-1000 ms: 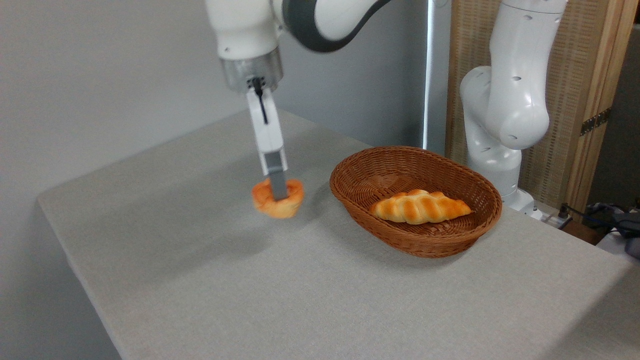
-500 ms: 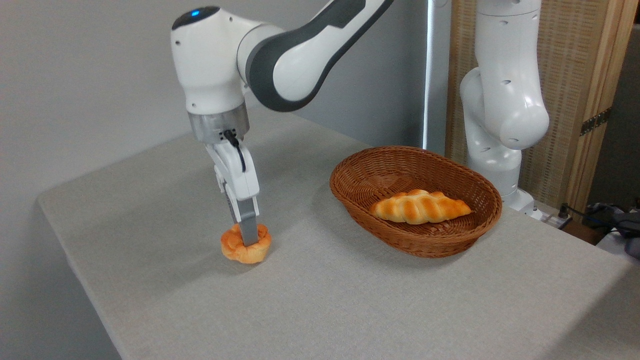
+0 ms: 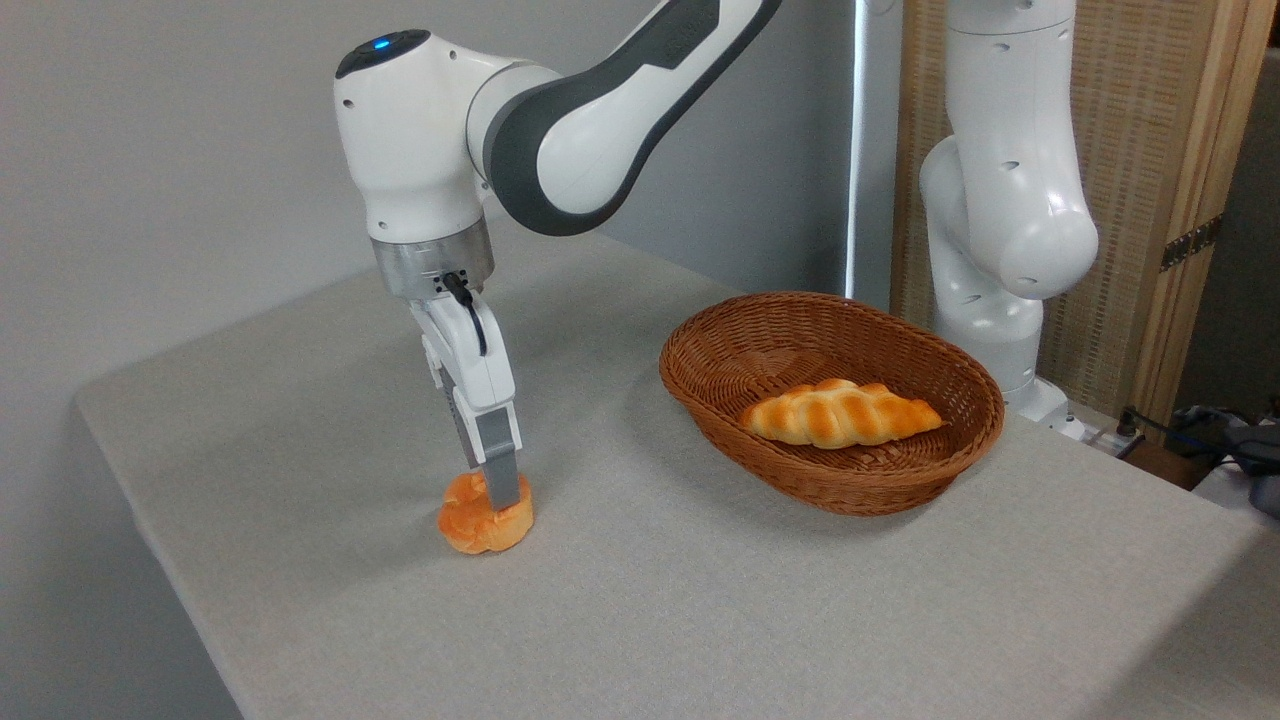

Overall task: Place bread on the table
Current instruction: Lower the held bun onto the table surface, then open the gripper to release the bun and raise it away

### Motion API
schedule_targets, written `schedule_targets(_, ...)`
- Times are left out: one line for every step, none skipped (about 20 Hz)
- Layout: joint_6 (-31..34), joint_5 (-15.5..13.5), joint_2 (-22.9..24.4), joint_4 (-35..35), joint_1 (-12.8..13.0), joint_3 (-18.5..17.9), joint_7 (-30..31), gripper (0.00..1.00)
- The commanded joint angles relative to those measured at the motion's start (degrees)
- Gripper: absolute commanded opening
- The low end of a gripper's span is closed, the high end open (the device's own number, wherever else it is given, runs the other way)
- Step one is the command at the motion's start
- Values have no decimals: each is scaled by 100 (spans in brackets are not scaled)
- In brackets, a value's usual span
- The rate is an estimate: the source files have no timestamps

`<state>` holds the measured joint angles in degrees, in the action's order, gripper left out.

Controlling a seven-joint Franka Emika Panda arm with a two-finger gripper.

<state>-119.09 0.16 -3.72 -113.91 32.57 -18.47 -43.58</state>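
Gripper (image 3: pixel 497 490) partly open at the bread (image 3: pixel 484 517), directly above it, bun resting on the table (image 3: pixel 700 600), well left of the wicker basket (image 3: pixel 830 400).

The bread (image 3: pixel 480 518), a small round orange-golden bun with a knotted top, sits on the light grey cloth of the desk (image 3: pixel 700 600), toward its left front part. It looks slightly squashed and tilted, its top partly hidden.
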Motion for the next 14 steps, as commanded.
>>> schedule_targets(-26,-86,38,53,30,-43,112,100)
schedule_targets(-26,-86,47,62,21,-52,121,100)
schedule_targets(-18,-95,64,114,21,-52,156,100)
schedule_targets(0,-95,64,167,21,-52,200,100)
schedule_targets(35,-86,73,289,21,-52,296,100)
schedule_targets(53,-86,82,351,13,-52,341,100)
schedule_targets(131,-77,73,526,4,-52,411,100)
schedule_targets(315,-86,73,676,-153,-8,507,100)
schedule_targets(430,-86,73,756,-268,27,560,100)
schedule_targets(666,-86,73,922,-425,114,622,100)
schedule_targets(894,-86,73,1097,-514,202,631,100)
schedule_targets(1010,-86,65,1177,-576,212,631,100)
schedule_targets(1246,-95,64,1344,-646,221,666,100)
schedule_targets(1361,-95,64,1424,-682,221,736,100)
